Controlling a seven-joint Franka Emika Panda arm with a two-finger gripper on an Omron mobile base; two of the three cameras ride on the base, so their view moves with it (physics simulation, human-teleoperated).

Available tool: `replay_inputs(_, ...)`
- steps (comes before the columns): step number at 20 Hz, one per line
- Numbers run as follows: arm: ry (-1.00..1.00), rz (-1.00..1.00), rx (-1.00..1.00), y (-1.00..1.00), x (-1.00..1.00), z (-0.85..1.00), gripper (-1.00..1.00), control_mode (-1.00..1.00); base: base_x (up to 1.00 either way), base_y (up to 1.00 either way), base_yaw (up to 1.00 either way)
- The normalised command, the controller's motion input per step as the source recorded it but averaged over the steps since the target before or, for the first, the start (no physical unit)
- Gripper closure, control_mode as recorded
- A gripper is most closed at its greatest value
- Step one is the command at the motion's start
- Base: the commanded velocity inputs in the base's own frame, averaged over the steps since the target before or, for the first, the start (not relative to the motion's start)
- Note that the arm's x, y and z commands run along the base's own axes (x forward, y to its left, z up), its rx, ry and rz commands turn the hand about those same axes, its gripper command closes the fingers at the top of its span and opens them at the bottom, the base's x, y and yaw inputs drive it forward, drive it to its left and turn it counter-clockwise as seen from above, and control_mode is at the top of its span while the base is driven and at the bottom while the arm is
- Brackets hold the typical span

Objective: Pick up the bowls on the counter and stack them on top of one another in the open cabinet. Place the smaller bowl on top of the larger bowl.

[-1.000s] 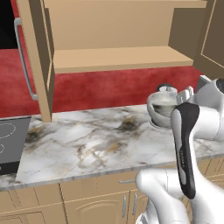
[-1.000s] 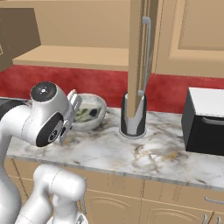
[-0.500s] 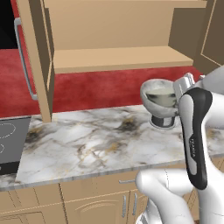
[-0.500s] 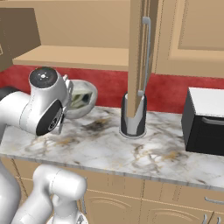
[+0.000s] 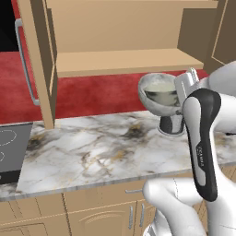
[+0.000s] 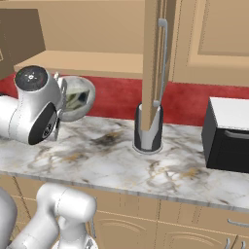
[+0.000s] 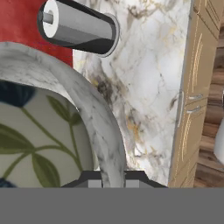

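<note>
Above the counter: I hold the larger bowl [image 5: 160, 94] in the air, below the cabinet [image 5: 124, 62] shelf and over the marble counter [image 5: 97, 147].
Pincer: my gripper [image 7: 113, 174] is clamped on the bowl's thick rim, one tip inside, one outside.
Bowl: marbled outside, green leaf pattern inside; it looks tilted in my grasp.
Nearby: the black-and-silver cylindrical appliance [image 6: 148, 131] stands just below and beside the bowl.
Smaller bowl: I cannot tell where it sits.
Risk: a one-sided rim grip may let the bowl pivot or slip; its rim could also catch the shelf edge on the lift.
</note>
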Motion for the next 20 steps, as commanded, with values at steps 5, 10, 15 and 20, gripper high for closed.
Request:
replay_inputs(5,-0.12,-0.01,-0.01,0.18,0.01,0.23,1.00,-1.00,0.00,0.00,0.00)
replay_inputs(10,-0.09,-0.02,0.00,0.14,0.10,0.29,1.00,-1.00,0.00,0.00,0.00)
replay_inputs(15,-0.03,-0.01,0.00,0.10,0.13,0.38,1.00,-1.00,0.00,0.00,0.00)
replay_inputs(20,0.00,-0.01,0.00,0.06,0.15,0.41,1.00,-1.00,0.00,0.00,0.00)
